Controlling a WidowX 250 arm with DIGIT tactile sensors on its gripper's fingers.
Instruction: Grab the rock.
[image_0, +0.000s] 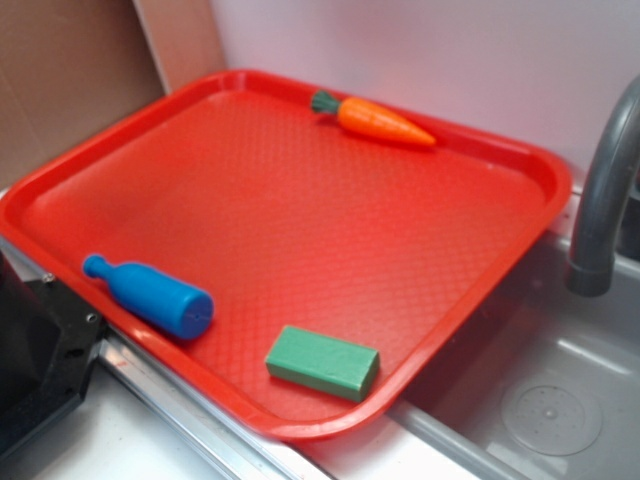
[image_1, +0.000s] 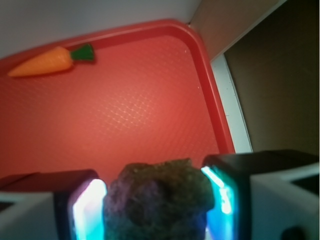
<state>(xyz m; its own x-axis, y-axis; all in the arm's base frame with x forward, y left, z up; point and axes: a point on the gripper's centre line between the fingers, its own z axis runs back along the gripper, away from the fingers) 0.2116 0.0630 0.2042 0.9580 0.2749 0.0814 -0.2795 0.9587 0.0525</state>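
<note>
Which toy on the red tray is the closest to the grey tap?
The green block. It lies at the tray's near corner beside the sink, closest to the tap. The carrot sits along the far edge; the blue bottle is farthest left.

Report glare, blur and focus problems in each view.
Exterior view: soft overall, with pale glare across the red tray near its far side. Wrist view: the rock between the gripper fingers is close and blurred, finger pads glow blown-out; the carrot is softly focused.
</note>
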